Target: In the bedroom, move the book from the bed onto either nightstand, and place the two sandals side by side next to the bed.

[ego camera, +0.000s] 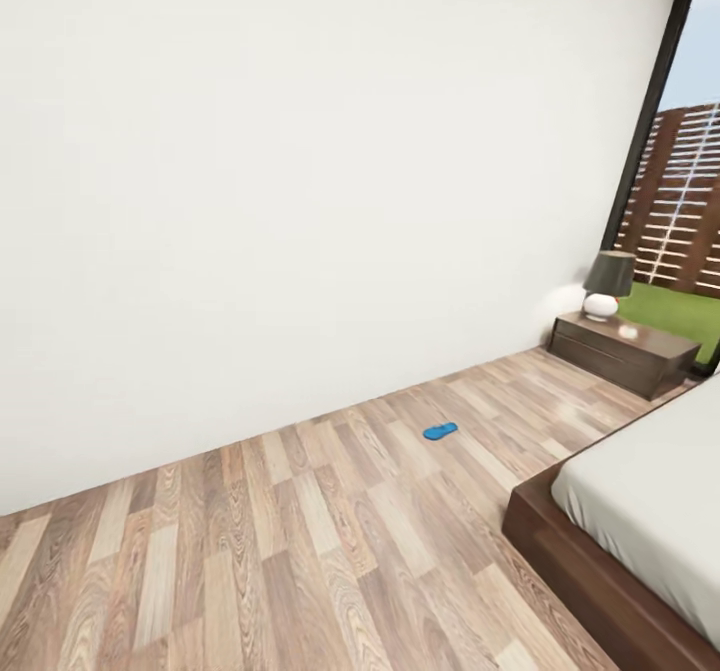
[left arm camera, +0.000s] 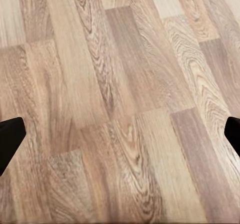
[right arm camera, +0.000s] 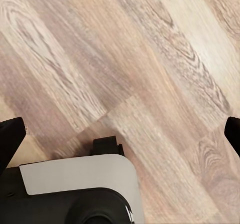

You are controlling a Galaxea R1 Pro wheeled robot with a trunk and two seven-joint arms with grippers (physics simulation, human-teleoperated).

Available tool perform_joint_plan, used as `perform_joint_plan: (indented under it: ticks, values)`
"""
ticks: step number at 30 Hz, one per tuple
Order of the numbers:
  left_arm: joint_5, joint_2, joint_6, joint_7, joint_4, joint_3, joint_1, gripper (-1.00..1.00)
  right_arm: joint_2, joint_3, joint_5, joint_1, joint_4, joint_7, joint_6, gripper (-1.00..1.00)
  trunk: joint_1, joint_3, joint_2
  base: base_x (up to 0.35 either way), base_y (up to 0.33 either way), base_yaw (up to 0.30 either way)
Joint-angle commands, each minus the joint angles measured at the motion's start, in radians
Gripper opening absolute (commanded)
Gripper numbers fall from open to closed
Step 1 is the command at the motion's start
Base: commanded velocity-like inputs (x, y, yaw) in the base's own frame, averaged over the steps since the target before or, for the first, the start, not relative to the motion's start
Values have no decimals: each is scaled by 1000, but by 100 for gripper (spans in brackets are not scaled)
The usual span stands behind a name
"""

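We see one blue sandal point(ego camera: 440, 431) lying on the wood floor point(ego camera: 300, 551) near the wall, well apart from the bed point(ego camera: 640, 511); a nightstand point(ego camera: 622, 353) carries a lamp point(ego camera: 606, 284). Both pincers, left point(left arm camera: 120, 141) and right point(right arm camera: 120, 139), are spread wide, holding nothing.

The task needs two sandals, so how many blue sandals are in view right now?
1. A blue sandal lies on the wood floor between the wall and the bed. The second may be out of frame.
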Motion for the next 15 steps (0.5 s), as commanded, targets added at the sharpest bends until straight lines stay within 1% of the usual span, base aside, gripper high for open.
perform_joint_plan:
  ticks: [1, 15]
  values:
    - [7, 0, -3, 0, 5, -1, -1, 100, 0, -3, 0, 0, 1, 0, -3, 100, 0, -1, -1, 0, 0, 293]
    - [7, 0, -3, 0, 9, -1, -1, 100, 0, -3, 0, 0, 1, 0, -4, 100, 0, -1, -1, 0, 0, 293]
